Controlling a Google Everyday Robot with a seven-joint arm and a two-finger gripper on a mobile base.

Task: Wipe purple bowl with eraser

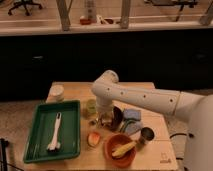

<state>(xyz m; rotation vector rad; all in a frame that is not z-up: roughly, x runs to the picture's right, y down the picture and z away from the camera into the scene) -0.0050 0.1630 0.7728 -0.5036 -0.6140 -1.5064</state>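
Gripper [105, 120] was low over the middle of the table [162, 147], at the end of the only arm, so no choice of which arm was nearer. It was closed; couldn't tell whether it was holding anything. No eraser could be made out anywhere, so it may have been in the grip; that's a guess.

Purple bowl [118, 118] sat just beside the gripper, maybe touching, on the side toward the blue cloths [131, 114]. It's round, so there was no long axis to line up with. It read as a dark crescent, possibly tipped on edge; not sure.

My read: the next move hinged on a short sideways shift toward the cloths to get onto the bowl.

Counts:
- purple bowl: 1
- orange bowl [111, 150] with corn: 1
- steel cup [146, 134]: 1
- blue cloths: looked like 2
- green tray [67, 107]: 1, with 1 white brush [55, 131]
- green cup [90, 106]: 1
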